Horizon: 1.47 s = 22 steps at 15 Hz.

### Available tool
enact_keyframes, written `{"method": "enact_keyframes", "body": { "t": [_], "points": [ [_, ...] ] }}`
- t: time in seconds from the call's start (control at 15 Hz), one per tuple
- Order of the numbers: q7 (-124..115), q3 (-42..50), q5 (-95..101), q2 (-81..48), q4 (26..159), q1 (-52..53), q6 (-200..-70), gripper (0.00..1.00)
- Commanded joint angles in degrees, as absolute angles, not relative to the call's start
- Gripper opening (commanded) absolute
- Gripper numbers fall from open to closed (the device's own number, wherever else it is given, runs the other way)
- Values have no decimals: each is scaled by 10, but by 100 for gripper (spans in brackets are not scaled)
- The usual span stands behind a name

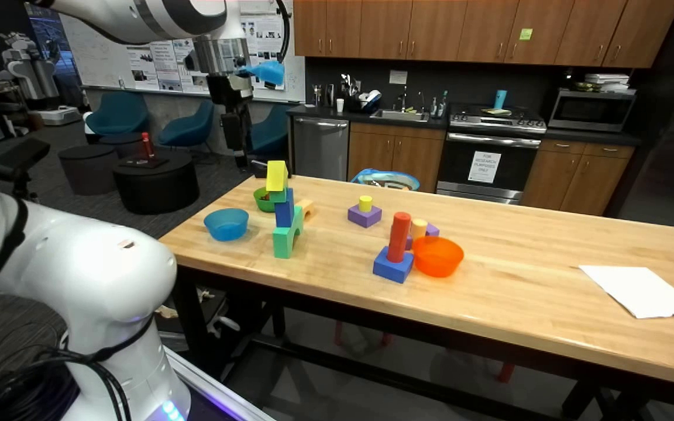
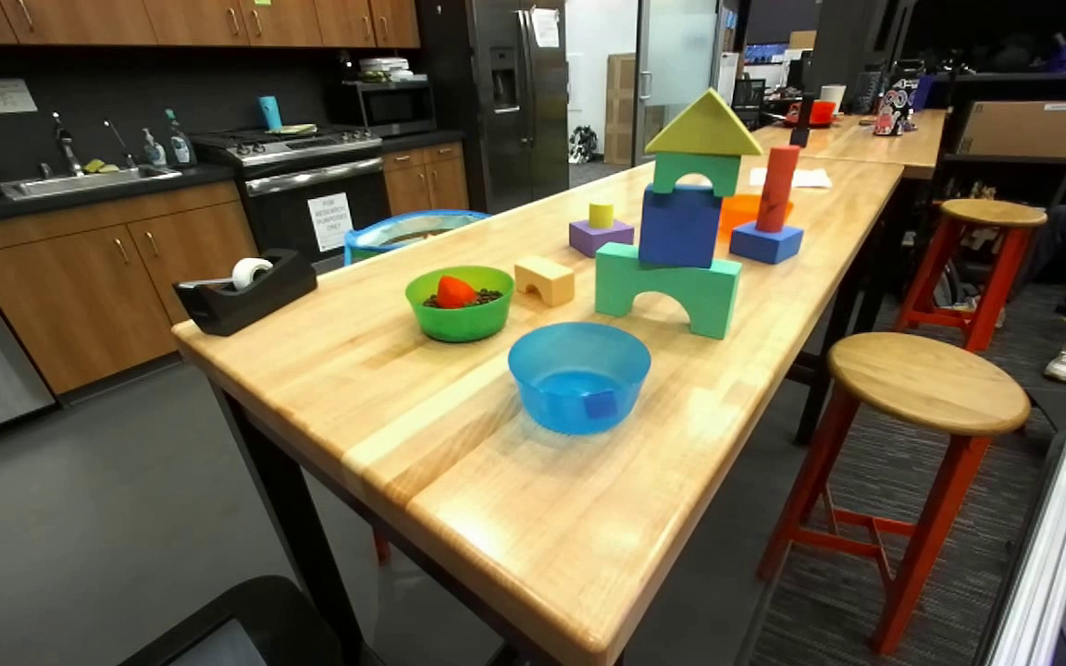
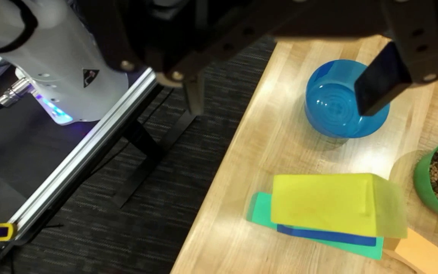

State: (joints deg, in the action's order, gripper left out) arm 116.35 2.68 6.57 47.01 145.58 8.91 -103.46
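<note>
My gripper [image 3: 280, 108] hangs jaws apart, empty; right of it in an exterior view, the yellow triangular prism [image 1: 277, 176] looks light, stiff, best pinched across its triangular faces.

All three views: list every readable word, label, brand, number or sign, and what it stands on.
"FOR RESEARCH PURPOSES ONLY": white sheet on the oven door, both exterior views.
Too small or blurred to read:
posters on the whiteboard
notice on the kitchen wall
paper on the refrigerator
label on the cardboard box
sticker on the robot's base, wrist view
I can read nothing else.
</note>
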Motion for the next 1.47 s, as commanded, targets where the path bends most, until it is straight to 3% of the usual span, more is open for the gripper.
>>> {"method": "enact_keyframes", "body": {
  "t": [0.0,0.33,0.4,1.4],
  "points": [
    [1176,31,109,572,1531,94,-1049,100],
    [1197,33,192,663,1649,102,-1093,100],
    [1206,30,200,622,1597,107,-1082,100],
    [1205,26,243,630,1592,119,-1127,100]
  ]
}}
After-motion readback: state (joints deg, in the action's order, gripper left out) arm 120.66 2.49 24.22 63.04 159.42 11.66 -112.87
